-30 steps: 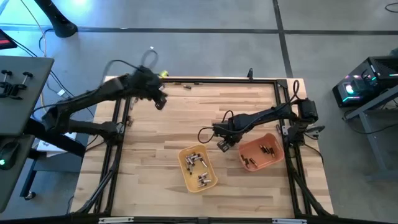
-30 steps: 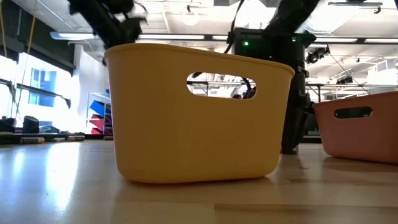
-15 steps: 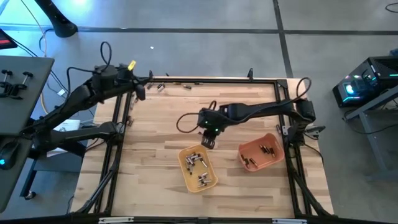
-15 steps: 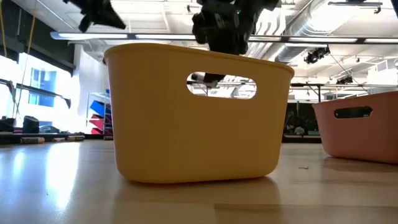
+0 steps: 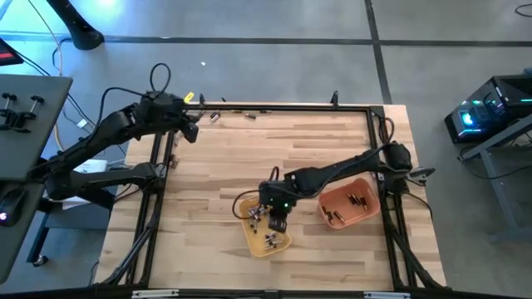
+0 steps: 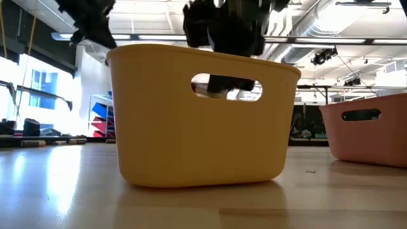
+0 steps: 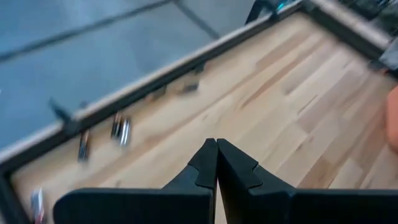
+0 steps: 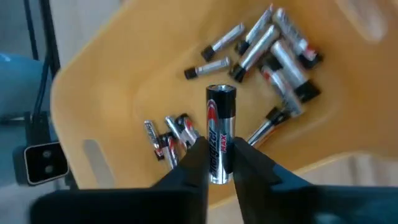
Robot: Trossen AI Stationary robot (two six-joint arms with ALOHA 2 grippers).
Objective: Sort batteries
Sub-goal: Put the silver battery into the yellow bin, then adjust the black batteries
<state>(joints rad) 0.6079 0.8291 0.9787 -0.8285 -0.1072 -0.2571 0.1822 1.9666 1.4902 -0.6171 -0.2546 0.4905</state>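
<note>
A yellow tray (image 5: 259, 235) of smooth plastic, with rounded corners and an oval handle slot in its wall, is set near the front edge of the tabletop (image 5: 249, 158), about at the middle. In it many small batteries (image 8: 267, 43) are seen, cylindrical and silvery-grey with dark and red ends; they are lying in a loose heap and in a few pairs on the tray floor. Just beside it, toward the right edge, an orange tray (image 5: 349, 203) of the same kind is placed, and a few dark cells (image 5: 357, 199) are held in it. The tabletop is made of pale wooden planks with visible grain and is bordered by a dark metal frame.

The right gripper (image 8: 217, 163) is positioned over the yellow tray, and a black-and-silver battery (image 8: 220, 134) is pinched between its jaws, upright above the cells lying below. The left gripper (image 7: 216, 163) is held over the far left corner of the tabletop, its jaws pressed together with nothing between them. Some loose cells (image 7: 120, 129) are lying along the far edge, close to the frame.
</note>
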